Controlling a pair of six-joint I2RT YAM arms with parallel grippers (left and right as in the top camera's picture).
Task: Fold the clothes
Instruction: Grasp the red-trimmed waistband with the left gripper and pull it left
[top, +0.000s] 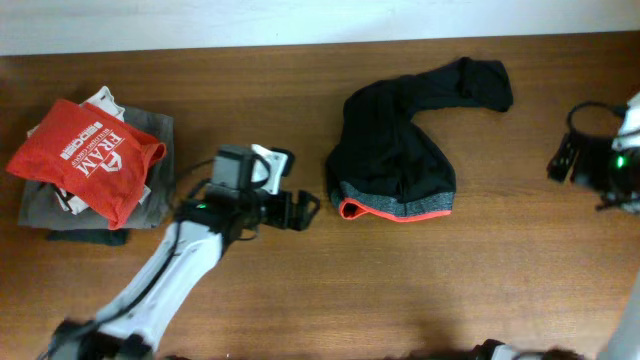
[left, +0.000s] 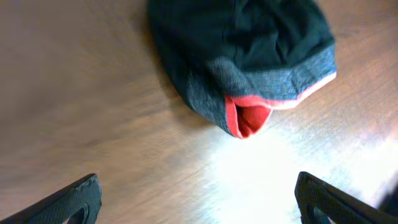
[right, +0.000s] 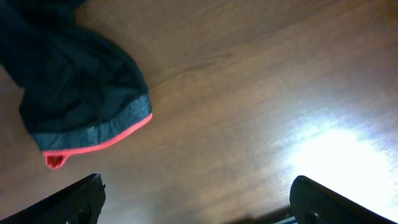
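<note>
The black leggings of thin, stretchy fabric (top: 395, 160) lie in a soft, rumpled heap on the brown wood-grain worktop (top: 300, 300), just toward 1 o'clock from its middle. One narrow leg curls away to the heap's 1 o'clock and ends in a blunt, folded cuff. Along the heap's 6 o'clock edge runs the grey heathered waistband (top: 400, 203), a flat ribbed strip. The orange-red inner lining (top: 350, 208) trims it and peeks out as a small pocket at the 7 o'clock corner. The left hand (top: 303, 210) sits at 9 o'clock of that corner, just beside it and not touching. Its two dark fingers are spread as wide as they go, with nothing but bare wood between them. The right hand (top: 562, 158) waits well apart at 3 o'clock near the worktop's edge, likewise gaping wide and holding nothing. Far off at 9 o'clock, a red T-shirt with white print (top: 90, 155) lies crumpled on top of a squared stack of grey folded garments (top: 160, 130).
</note>
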